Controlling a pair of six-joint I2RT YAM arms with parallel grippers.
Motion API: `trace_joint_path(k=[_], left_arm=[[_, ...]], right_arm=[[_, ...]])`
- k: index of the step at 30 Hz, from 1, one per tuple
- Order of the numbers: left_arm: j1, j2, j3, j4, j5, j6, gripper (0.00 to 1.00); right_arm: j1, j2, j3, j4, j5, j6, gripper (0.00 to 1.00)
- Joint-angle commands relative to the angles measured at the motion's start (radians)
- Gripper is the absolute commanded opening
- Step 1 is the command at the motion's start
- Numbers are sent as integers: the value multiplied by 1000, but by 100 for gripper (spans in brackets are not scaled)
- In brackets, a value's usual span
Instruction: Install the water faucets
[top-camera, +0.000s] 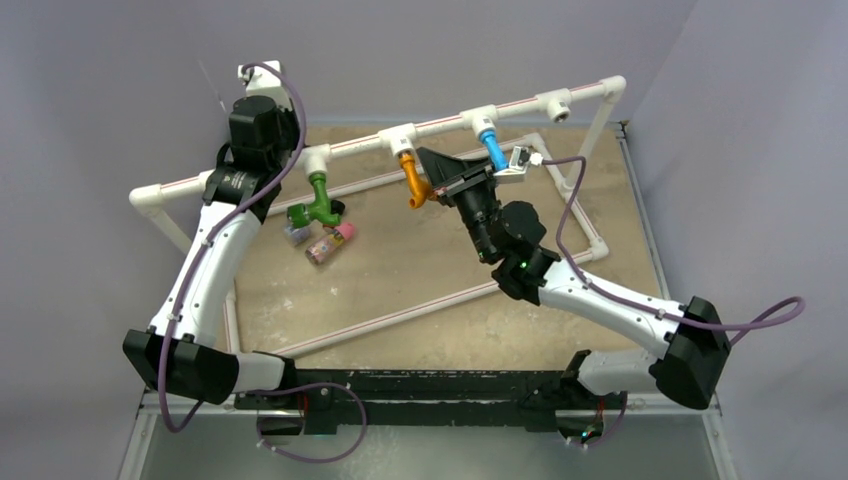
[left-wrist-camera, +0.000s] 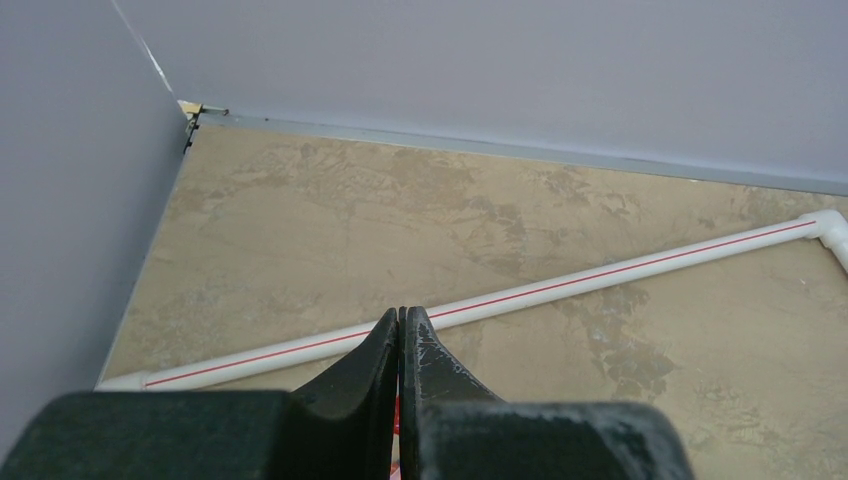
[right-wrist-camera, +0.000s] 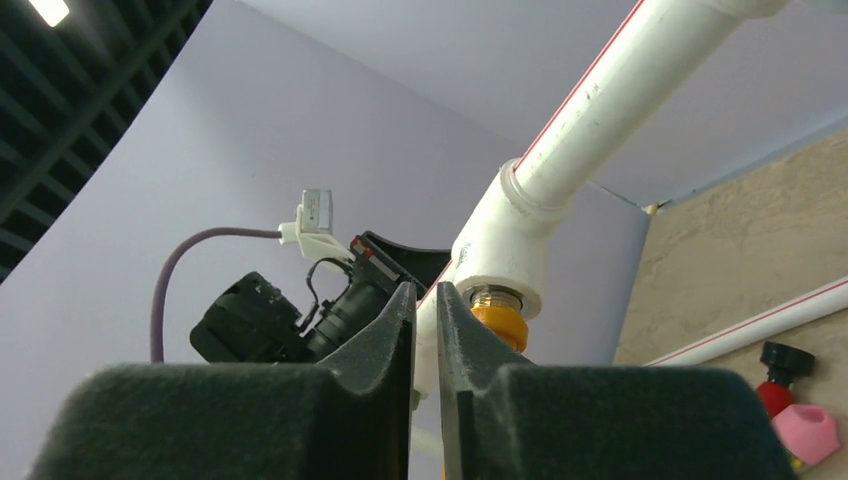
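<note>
Three water faucets hang from tee sockets on the raised white pipe (top-camera: 440, 122): green (top-camera: 318, 200) on the left, orange (top-camera: 413, 180) in the middle, blue (top-camera: 492, 150) on the right. My right gripper (top-camera: 432, 168) sits against the orange faucet. In the right wrist view its jaws (right-wrist-camera: 426, 290) stand nearly together, with a sliver of orange low between them. The orange collar (right-wrist-camera: 497, 325) shows under the white socket (right-wrist-camera: 505, 250). My left gripper (left-wrist-camera: 402, 312) is shut on nothing, above the table's back left corner.
A low white pipe frame (top-camera: 400, 315) with a red stripe lies on the tan tabletop; one of its bars (left-wrist-camera: 560, 288) runs under the left gripper. Small pink and red parts (top-camera: 330, 243) lie below the green faucet. Purple walls close in the back and the sides.
</note>
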Motion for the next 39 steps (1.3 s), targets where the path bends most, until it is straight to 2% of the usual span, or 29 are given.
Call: trace_joint_path(k=[1,3,9,14,16,21,24,27,30,34,39], left_arm=[[-20,-10,-46,-135,78,-5,0],[-20,-11,-46,-136,78,-5,0],[-20,-14,-40,-140,79,-6,0],[-20,-20,-40,-142,79,-6,0],[-20,-20,-37,-145,81,-7,0],[-20,-22,-30,-155,88,-14,0],[-19,-25,-27,-163,90,-17,0],[-19,-29,-18,-167,95,-23,4],[-19,-26,-1,-174,100,-30,6],[-19,-10,14,-190,106,-34,6],[-19,-3,12,-193,117,-36,6]], right_arm=[[-3,-61,-2,4,11,-68,20],[-3,-102,4,-11,9,-154,30],[-3,-168,107,-188,-102,-538,51],[-4,-216,135,-319,-227,-842,61],[-3,-235,140,-368,-238,-993,62],[0,-302,109,-466,-402,-1348,66],[27,-327,81,-502,-428,-1533,70],[99,-339,36,-490,-356,-1721,73],[203,-313,-13,-437,-217,-1897,75],[283,-261,-95,-242,-80,-2077,75],[323,-163,-157,14,35,-2247,75]])
